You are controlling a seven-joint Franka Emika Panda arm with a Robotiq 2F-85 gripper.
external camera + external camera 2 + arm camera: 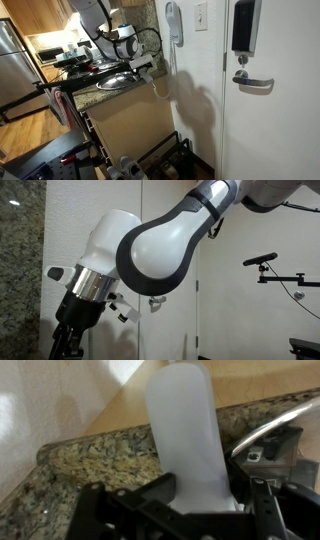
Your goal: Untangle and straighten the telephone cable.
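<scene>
In the wrist view a white handset (185,430) stands up between the jaws of my gripper (205,488), and both black fingers press against its sides. An exterior view shows my gripper (140,66) low over the edge of the granite counter (100,95), holding the handset (147,64). The telephone cable (166,75), thin and pale, hangs from the wall phone base (174,25) down the wall and loops back toward the handset. The wrist view does not show the cable. In an exterior view the robot arm (150,250) fills the picture and the handset is outside the frame.
A metal pan (115,82) lies on the counter beside the gripper, and its rim (265,430) shows in the wrist view. A white door with a lever handle (255,83) stands close by. Below the counter is a cabinet front, with shoes (130,168) on the floor.
</scene>
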